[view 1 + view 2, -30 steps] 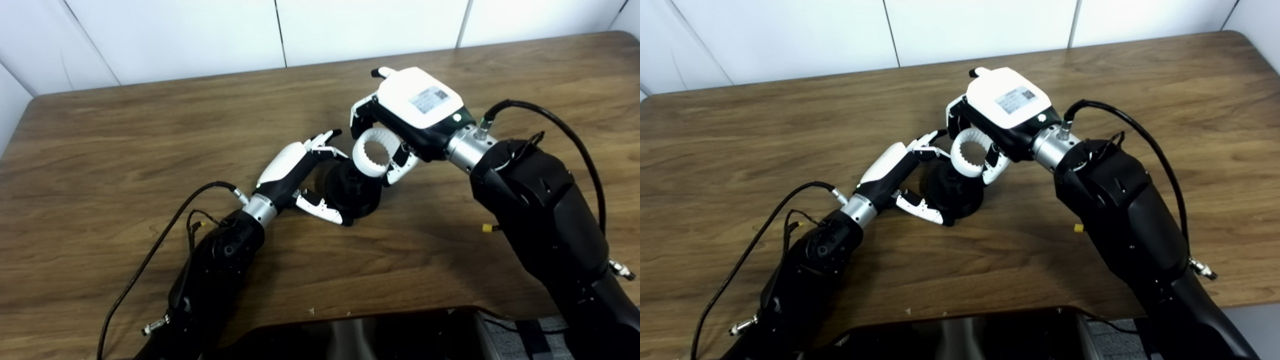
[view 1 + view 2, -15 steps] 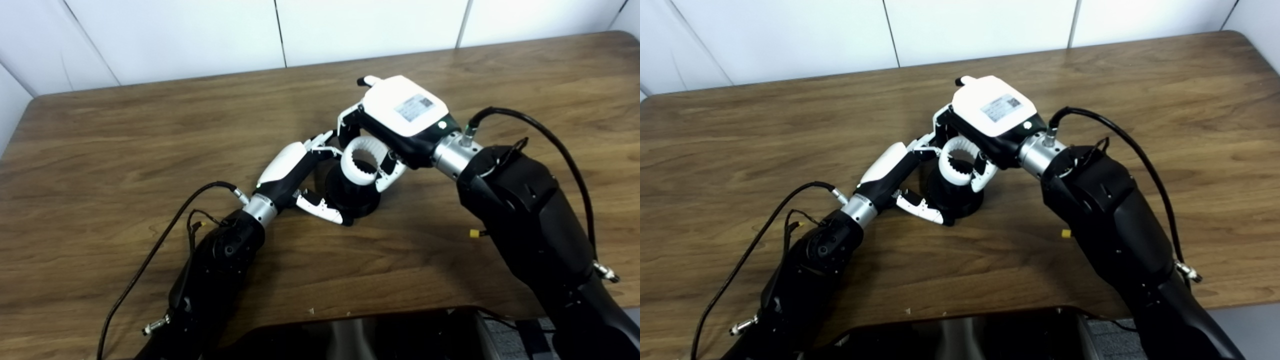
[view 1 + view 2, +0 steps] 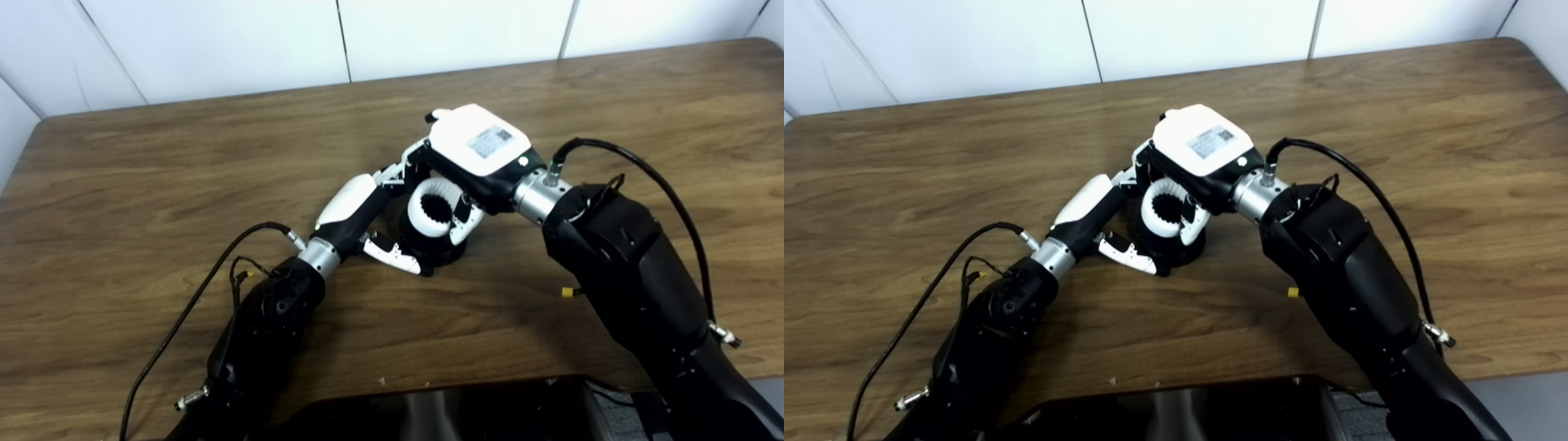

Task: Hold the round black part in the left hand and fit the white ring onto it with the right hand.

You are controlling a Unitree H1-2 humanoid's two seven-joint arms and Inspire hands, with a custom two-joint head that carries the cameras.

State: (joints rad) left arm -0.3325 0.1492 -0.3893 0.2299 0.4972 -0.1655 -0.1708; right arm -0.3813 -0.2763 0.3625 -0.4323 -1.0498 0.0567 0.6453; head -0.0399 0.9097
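The round black part [image 3: 442,252] stands on the wooden table [image 3: 153,184] at the centre. My left hand [image 3: 361,211] is shut on it, thumb at its near side and fingers behind it. My right hand [image 3: 471,153] is shut on the white ring [image 3: 427,214], whose inner face is toothed. The ring sits down over the top of the black part, and the part's dark hub shows through its hole. In the right eye view the ring [image 3: 1160,214] and the black part [image 3: 1182,251] stand the same way. The right hand's palm hides the ring's far edge.
A dark glossy panel [image 3: 441,410] lies at the table's near edge, below the arms. A white wall [image 3: 245,37] runs behind the table's far edge. Black cables [image 3: 649,171] loop from both wrists.
My right hand has moved left and down with the white ring, from beside and above the black part to over its top. The left hand and the black part have not moved.
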